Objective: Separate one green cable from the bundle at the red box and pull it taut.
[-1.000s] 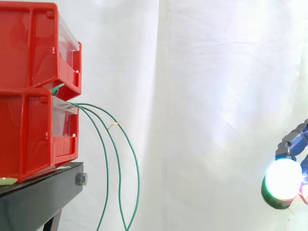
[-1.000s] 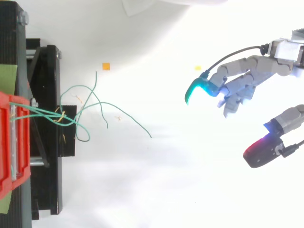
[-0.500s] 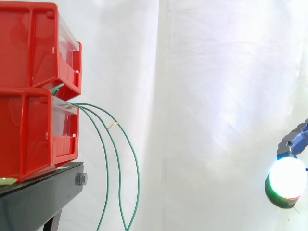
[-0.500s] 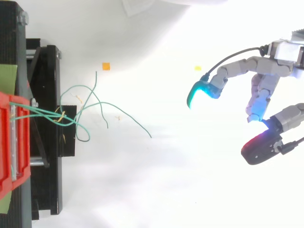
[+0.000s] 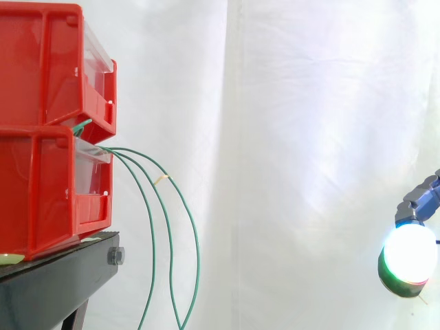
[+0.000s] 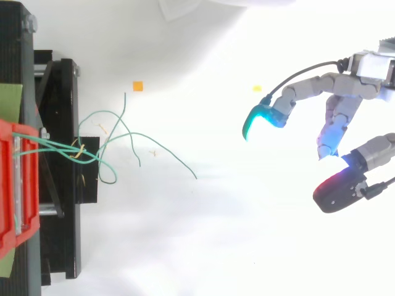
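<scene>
Red box (image 5: 51,189) sits on black stand (image 5: 65,278), w/ an upper red bin (image 5: 48,65) stacked on it and a white curtain (image 5: 309,137) behind. Olive tape patch (image 6: 9,95) on the stand just beside the box in top view.

Green cables (image 5: 170,227) come out of the box front at the gap under the upper bin, arc out and hang down past the stand's edge. From above they (image 6: 108,145) leave the box close together, cross at a tan tie (image 6: 77,151) just off the box over the stand, then fan out away from the box w/ loose ends apart. Small orange square (image 6: 137,86) lies on the white sheet a bit beyond the cable ends; a yellow scrap (image 6: 257,89) further out from the box.

Hand (image 6: 345,92) is well apart from the box, on the far side of the cables' free ends, nothing between it and them but bare sheet. Fingers spread and loosely bent, holding nothing, no contact w/ any cable. In side view the hand (image 5: 409,256) hangs lower than the cables' exit point on the box, about level w/ the stand top.
</scene>
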Controlling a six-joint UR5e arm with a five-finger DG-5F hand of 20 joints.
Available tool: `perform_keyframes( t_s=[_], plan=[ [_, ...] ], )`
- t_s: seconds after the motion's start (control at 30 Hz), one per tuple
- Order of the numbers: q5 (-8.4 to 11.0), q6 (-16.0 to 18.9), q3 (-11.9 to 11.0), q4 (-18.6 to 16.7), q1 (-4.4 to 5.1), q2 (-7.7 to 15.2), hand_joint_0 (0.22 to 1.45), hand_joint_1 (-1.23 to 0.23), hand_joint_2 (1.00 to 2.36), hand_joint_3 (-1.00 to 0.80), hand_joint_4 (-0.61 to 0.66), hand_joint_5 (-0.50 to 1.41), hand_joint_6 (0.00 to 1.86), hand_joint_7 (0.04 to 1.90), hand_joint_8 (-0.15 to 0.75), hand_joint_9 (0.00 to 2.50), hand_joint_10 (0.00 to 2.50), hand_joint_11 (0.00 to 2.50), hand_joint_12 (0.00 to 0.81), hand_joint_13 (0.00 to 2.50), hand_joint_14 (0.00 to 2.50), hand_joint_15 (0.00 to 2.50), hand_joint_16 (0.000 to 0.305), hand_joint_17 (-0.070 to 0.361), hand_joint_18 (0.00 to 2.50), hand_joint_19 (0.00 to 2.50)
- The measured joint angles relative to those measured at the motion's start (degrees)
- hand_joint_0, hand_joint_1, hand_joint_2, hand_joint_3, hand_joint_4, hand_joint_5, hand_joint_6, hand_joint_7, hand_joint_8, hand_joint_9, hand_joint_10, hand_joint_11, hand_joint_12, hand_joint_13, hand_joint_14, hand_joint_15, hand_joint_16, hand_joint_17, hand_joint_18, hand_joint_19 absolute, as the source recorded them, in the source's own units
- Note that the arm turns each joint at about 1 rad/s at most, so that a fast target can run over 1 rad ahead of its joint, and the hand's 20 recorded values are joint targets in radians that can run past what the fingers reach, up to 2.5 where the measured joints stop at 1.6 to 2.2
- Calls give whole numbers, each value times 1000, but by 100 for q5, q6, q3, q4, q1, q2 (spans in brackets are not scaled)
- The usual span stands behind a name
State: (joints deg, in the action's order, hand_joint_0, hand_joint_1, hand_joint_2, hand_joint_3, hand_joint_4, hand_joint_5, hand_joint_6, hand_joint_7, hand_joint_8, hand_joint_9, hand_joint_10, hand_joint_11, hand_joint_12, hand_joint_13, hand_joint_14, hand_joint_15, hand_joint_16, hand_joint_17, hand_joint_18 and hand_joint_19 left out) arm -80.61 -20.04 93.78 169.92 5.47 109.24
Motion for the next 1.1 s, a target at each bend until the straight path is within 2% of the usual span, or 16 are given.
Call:
perform_keyframes(
  t_s=[1.1],
  plan=[
    [-2, 0, 0, -2, 1, -1, 570, -660, 1000, -500, 250, -150, 502, 721, 293, 1230, 18, 607, 395, 1161, 23, 682, 55, 123, 955, 769]
  ],
)
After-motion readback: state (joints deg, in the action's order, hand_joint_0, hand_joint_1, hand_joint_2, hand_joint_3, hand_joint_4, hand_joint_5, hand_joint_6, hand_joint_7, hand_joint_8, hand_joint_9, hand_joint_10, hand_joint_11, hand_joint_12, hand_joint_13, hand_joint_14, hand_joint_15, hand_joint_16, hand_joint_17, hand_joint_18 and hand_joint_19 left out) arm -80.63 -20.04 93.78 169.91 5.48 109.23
